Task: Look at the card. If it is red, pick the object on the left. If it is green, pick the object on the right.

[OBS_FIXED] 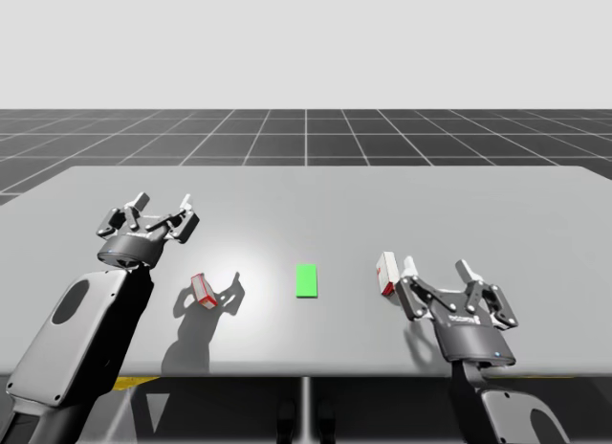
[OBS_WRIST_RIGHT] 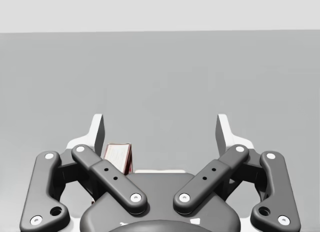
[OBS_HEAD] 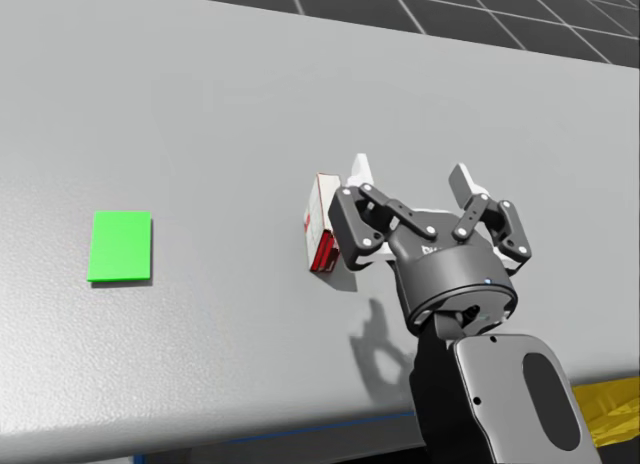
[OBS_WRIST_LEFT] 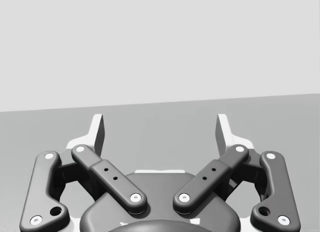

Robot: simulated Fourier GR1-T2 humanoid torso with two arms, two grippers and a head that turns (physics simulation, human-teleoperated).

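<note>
A green card lies flat at the table's middle. To its left, a small red and white box rests on the table. On the card's right stands a second red and white box. My right gripper is open and hovers just right of that box, which sits close by one finger with no grip on it. My left gripper is open and holds nothing, up and to the left of the left box.
The grey table stretches wide behind the objects. Its front edge runs just below both arms. A dark gridded floor lies beyond the far edge.
</note>
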